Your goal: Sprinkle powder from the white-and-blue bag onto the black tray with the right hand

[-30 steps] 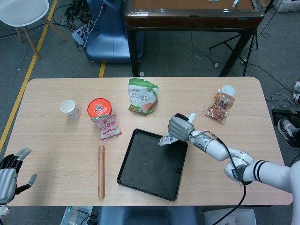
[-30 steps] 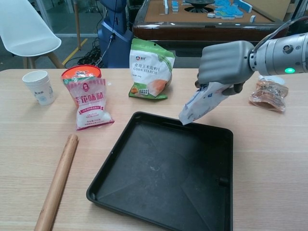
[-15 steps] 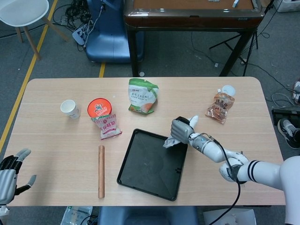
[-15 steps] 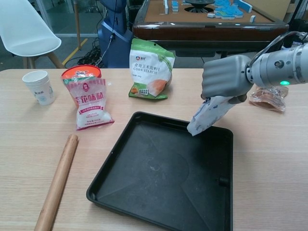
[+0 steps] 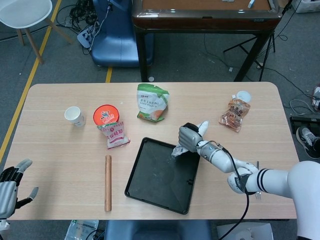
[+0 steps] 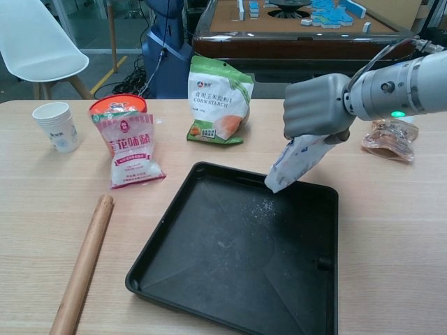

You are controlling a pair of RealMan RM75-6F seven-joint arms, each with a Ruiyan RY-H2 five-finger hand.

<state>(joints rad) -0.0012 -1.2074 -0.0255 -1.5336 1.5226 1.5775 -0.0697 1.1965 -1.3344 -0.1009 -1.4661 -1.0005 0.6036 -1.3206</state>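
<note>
in the head view the right hand [image 5: 190,138] is closed around the top of the white-and-blue bag [image 5: 179,150], which hangs mouth-down over the far right corner of the black tray [image 5: 150,187]; against the frame half a second ago the hand has slid a little left and toward the far edge, so the bag now sits further over the tray's floor rather than at its rim. a faint pale speckle may show on the tray near the bag's tip, but it is too small here to be sure. the left hand [image 5: 9,184] rests at the near left table edge, fingers spread and holding nothing, about where it was. in the chest view the right hand [image 6: 316,108] grips the bag [image 6: 294,163] firmly in a fist, the bag tilted with its lower corner pointing down-left just above the tray [image 6: 174,279]. the clear change is a scatter of white powder [image 6: 264,204] on the tray floor right under that corner, where the earlier frames show bare black. that suggests the sprinkling has begun, though only a small patch is dusted and most of the tray is uncovered, so the pour looks far from finished. the left hand does not appear in this view.
</note>
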